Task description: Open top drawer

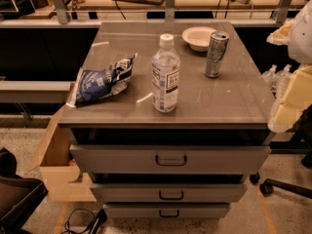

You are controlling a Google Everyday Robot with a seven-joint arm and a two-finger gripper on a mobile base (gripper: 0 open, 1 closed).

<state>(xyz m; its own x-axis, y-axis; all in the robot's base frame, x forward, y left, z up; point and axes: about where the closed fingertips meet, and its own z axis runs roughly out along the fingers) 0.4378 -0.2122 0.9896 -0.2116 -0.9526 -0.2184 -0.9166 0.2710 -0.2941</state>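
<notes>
Top drawer [122,159]: directly beneath cabinet top [234,101], front standing proud, seemingly part-open. Loop handle [171,160]: central below cabinet top, unheld. Gripper [295,99]: pale mass right of cabinet top, clear of it, presumably not yet engaged; fully open and empty.

body: white rounded smooth arm shell [303,30], top right edge | gripper [290,101]: pale cream-yellow blocky pieces just below it, right edge
</notes>
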